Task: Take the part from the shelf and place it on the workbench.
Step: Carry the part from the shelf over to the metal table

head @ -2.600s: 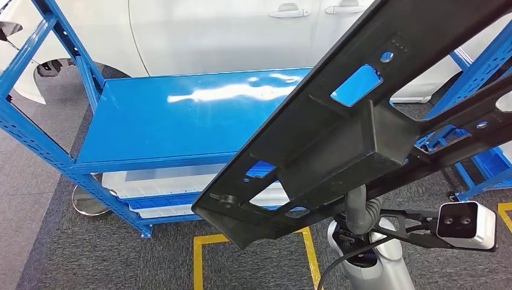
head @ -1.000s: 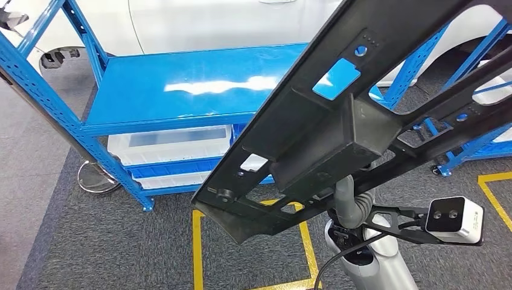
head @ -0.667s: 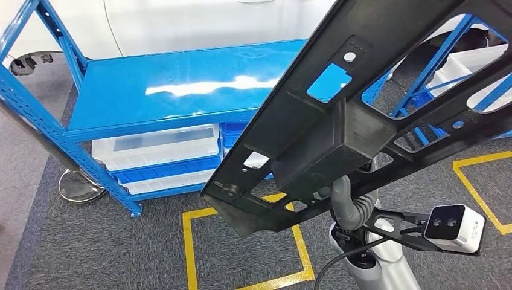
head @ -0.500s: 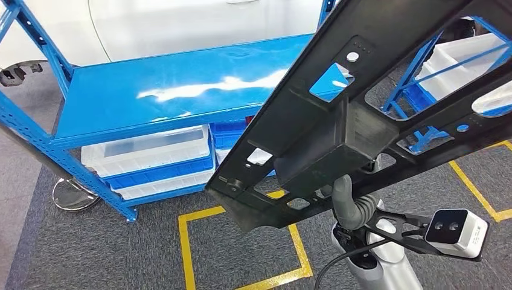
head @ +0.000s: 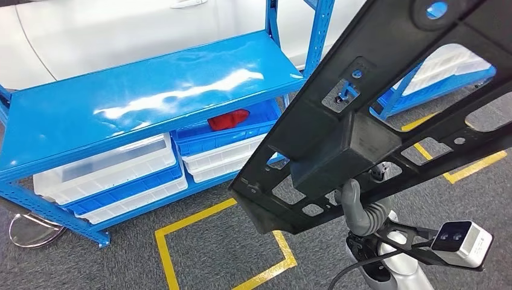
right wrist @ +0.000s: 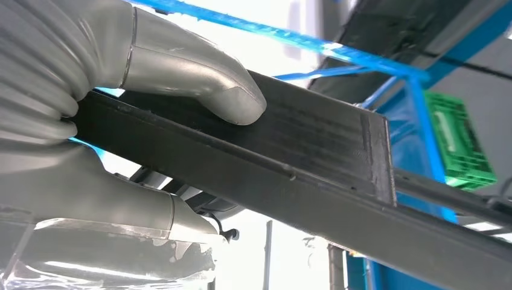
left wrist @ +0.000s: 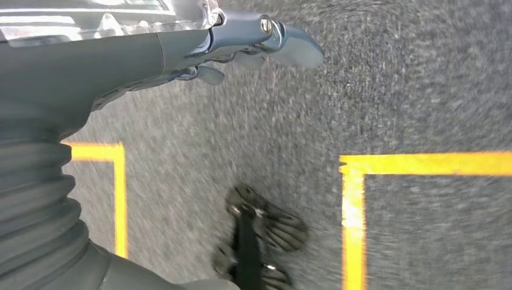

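A long black plastic part (head: pixel 338 130) with several cut-outs and a boxy block on its underside slants across the right half of the head view, raised off the floor. My right hand (head: pixel 356 208) grips it from below at that block. In the right wrist view the thumb (right wrist: pixel 199 78) presses one face of the part's black bar (right wrist: pixel 314 157) and the fingers wrap the other side. My left hand (left wrist: pixel 181 54) hangs beside me over grey carpet, holding nothing. The blue shelf (head: pixel 139 90) stands to the left with a bare top board.
Under the shelf's top board sit white bins (head: pixel 102 172) and a blue bin holding a red item (head: pixel 228 119). A second blue rack (head: pixel 435 84) stands at the right. A white car (head: pixel 121 30) stands behind. Yellow lines (head: pixel 223 254) mark the carpet. A green crate (right wrist: pixel 462 145) sits on a rack.
The whole picture has swung: the camera turned, bringing the shelf's right end and the red item into view. The black part stays gripped in my right hand.
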Controlling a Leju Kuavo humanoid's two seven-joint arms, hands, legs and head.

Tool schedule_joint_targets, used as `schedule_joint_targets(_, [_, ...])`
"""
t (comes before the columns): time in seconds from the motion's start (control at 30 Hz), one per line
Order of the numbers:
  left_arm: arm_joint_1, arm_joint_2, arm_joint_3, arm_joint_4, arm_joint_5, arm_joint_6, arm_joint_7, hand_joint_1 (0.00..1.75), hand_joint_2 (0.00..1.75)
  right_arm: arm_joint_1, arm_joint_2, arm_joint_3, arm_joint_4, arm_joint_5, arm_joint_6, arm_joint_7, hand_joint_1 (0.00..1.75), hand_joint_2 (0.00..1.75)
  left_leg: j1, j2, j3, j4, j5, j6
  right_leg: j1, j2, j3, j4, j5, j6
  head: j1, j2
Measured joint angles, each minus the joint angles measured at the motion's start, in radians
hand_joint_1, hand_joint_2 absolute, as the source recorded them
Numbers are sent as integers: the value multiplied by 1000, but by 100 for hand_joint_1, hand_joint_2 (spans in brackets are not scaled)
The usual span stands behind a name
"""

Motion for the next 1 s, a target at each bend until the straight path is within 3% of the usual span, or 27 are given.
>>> schedule_joint_targets(0.07, [-3,-6,-10,0,-3,14,15,0,175,11,-10,1,-1,0,5,-5,175,175,-1,22,2,-8,6,8,-5,14,-7,0,4,13,0,0])
schedule_joint_targets(0.13, [-3,-11,-15,0,-2,22,19,0,175,1,-18,6,2,-5,11,-6,175,175,3,47,5,-19,15,20,-3,-23,-28,40,-22,22,6,0])
schedule_joint_targets(0.2, [-1,-16,-19,0,0,24,14,0,175,-21,-20,18,12,-10,13,-4,175,175,3,72,3,-22,18,27,-3,-78,-84,157,-86,30,13,0])
schedule_joint_targets(0.27, [1,-19,-20,0,6,24,5,0,175,-37,-20,34,28,-14,15,-3,175,175,2,96,-1,-19,18,27,-9,-96,-136,270,-127,38,14,0])
schedule_joint_targets(0.3, [1,-21,-20,0,10,23,-3,0,175,-44,-20,44,37,-15,17,-3,175,175,2,107,-2,-18,17,26,-13,-100,-136,277,-120,40,14,0])
schedule_joint_targets(0.33, [0,-23,-20,0,15,22,-12,0,175,-52,-20,52,45,-16,18,-4,175,175,2,118,-2,-17,17,25,-15,-106,-116,243,-96,41,14,0])
schedule_joint_targets(0.37, [0,-26,-20,0,19,19,-21,0,175,-61,-20,60,52,-16,20,-6,175,175,2,127,-2,-15,15,23,-17,-118,-78,174,-63,41,14,0])
schedule_joint_targets(0.43, [-1,-30,-19,0,24,11,-40,0,175,-81,-20,75,62,-19,23,-12,175,175,-1,144,0,-11,11,14,-11,-158,-9,43,-22,31,14,0])
schedule_joint_targets(0.5, [-2,-31,-19,0,26,6,-56,0,175,-100,-20,89,72,-25,29,-22,175,175,-5,158,2,-11,10,2,-3,-173,9,0,-17,18,13,0])
schedule_joint_targets(0.57, [-5,-31,-18,0,30,5,-67,0,175,-117,-19,101,83,-36,36,-35,175,175,-4,172,4,-14,9,-11,-3,-151,5,-5,-10,7,12,0])
schedule_joint_targets(0.63, [-7,-30,-15,0,33,8,-75,0,175,-133,-17,111,92,-49,44,-47,175,175,0,147,-5,16,-17,-21,-8,-130,7,-14,-2,-7,10,0])
schedule_joint_targets(0.73, [-4,-23,-3,0,46,25,-88,0,175,-138,-15,123,99,-76,72,-65,175,175,3,84,-84,197,-114,-25,-7,-98,6,-19,4,-18,4,0])
schedule_joint_targets(0.77, [-3,-21,2,0,53,31,-93,0,175,-128,-17,124,97,-84,89,-71,175,175,2,77,-110,254,-133,-25,-5,-86,6,-18,4,-18,3,0])
schedule_joint_targets(0.8, [-1,-18,8,0,58,35,-99,0,175,-112,-20,123,94,-89,113,-76,175,175,2,74,-123,280,-133,-24,-4,-73,5,-16,4,-19,2,0])
schedule_joint_targets(0.83, [2,-16,13,0,63,38,-104,0,175,-93,-23,116,89,-90,145,-79,175,175,2,72,-115,260,-111,-22,-2,-59,5,-14,4,-18,2,0])
schedule_joint_targets(0.87, [4,-13,18,0,66,41,-108,0,175,-74,-24,107,84,-88,179,-80,175,175,3,65,-90,202,-73,-18,-2,-46,5,-11,3,-18,2,0])
schedule_joint_targets(0.93, [8,-7,27,0,68,48,-112,0,175,-48,-23,84,77,-80,237,-82,175,175,4,17,-29,62,-11,-10,-2,-21,2,-4,2,-13,3,0])
schedule_joint_targets(1.0, [8,-2,32,1,67,55,-111,0,175,-39,-19,71,76,-73,252,-82,175,175,3,-18,-4,-1,4,-4,-6,3,-8,-1,5,-2,2,0])
